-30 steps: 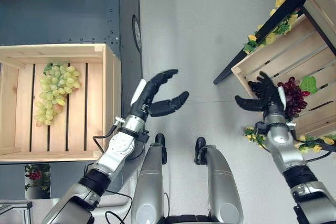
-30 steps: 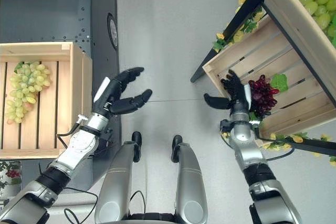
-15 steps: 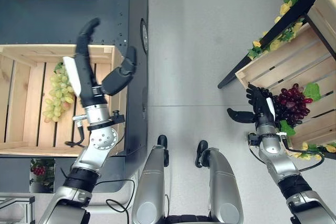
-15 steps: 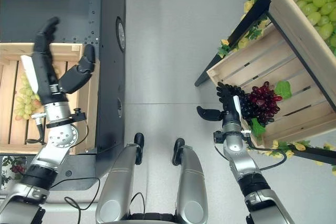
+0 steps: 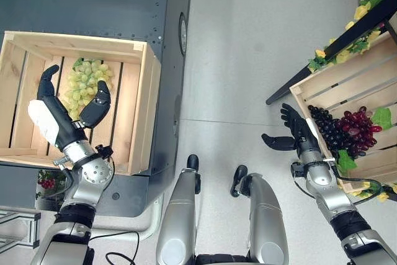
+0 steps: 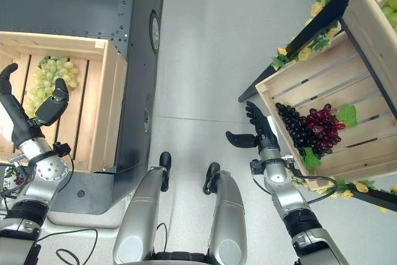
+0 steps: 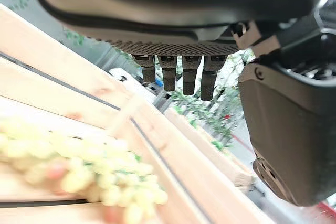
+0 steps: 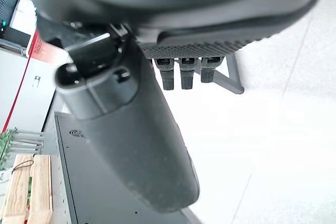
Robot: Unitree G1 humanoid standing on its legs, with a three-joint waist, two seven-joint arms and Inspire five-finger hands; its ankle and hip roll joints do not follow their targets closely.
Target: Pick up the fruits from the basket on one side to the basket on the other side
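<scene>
- The left hand (image 5: 62, 125) hangs over the near part of the left wooden crate (image 5: 141, 110). Its fingers (image 5: 46, 82) are spread and extended, with the thumb set apart from them, and they grip nothing.
- The bunch of green grapes (image 5: 85, 85) lies on the crate's slatted floor, toward the far wall. Seen from the head, the bunch sits between the fingers and the thumb and past their tips; whether any tip touches it cannot be told from above.
- In the left wrist view, the grapes (image 7: 79, 169) lie below the fingertips, apparently apart from them.
- The right hand (image 5: 296, 138) hangs just outside the near corner of the right wooden crate (image 5: 304, 88), fingers relaxed and spread, holding nothing.
- The dark purple grapes (image 5: 325, 130) and red grapes (image 5: 356, 131) lie side by side inside that crate, next to a green leaf (image 5: 381, 117).
</scene>
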